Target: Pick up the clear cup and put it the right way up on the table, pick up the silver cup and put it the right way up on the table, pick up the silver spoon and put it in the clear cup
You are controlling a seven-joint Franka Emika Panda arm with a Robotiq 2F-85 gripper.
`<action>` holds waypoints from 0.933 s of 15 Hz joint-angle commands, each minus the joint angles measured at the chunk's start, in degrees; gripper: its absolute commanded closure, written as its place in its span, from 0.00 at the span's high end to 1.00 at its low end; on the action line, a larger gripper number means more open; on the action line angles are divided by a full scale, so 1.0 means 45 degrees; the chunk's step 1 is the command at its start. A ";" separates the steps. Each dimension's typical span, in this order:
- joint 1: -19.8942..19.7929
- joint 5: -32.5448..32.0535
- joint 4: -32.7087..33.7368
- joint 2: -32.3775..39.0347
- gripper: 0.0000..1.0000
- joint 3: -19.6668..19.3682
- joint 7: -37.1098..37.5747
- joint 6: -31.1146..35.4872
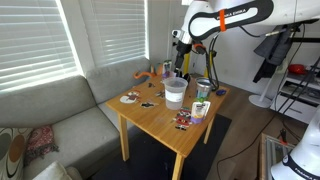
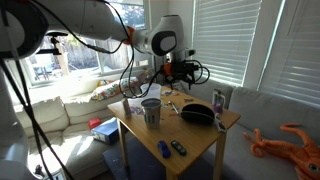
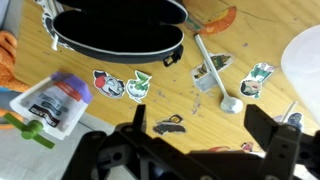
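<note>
The clear cup (image 1: 174, 92) stands near the middle of the wooden table (image 1: 160, 120) and shows at the right edge of the wrist view (image 3: 306, 60). The silver cup (image 1: 203, 90) stands near the table's edge, outside the wrist view. The silver spoon (image 3: 215, 75) lies flat on the wood, bowl towards me, between the clear cup and a black oval case (image 3: 118, 25). My gripper (image 3: 195, 135) is open and empty above the table, its fingers spread just below the spoon's bowl. It shows high over the table's far side in both exterior views (image 1: 180, 62) (image 2: 172, 72).
A small pouch (image 3: 55, 100) with a purple and white label lies at the table edge. Several stickers (image 3: 125, 85) are on the wood. A sofa (image 1: 60, 110) stands beside the table. The black case also shows in an exterior view (image 2: 197, 113).
</note>
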 commanded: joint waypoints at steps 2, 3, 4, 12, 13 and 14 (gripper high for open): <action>-0.0150 0.0959 0.1304 0.1066 1.00 0.0507 -0.0782 -0.1268; -0.0163 0.1019 0.1351 0.1156 1.00 0.0593 -0.0837 -0.1467; -0.0167 0.0922 0.1333 0.1268 1.00 0.0649 -0.0918 -0.1525; -0.0378 0.1025 0.1430 0.2070 1.00 0.0826 -0.1707 -0.1468; -0.0393 0.1050 0.1445 0.2173 1.00 0.0848 -0.1748 -0.1443; -0.0409 0.1081 0.1457 0.2250 1.00 0.0879 -0.1766 -0.1415</action>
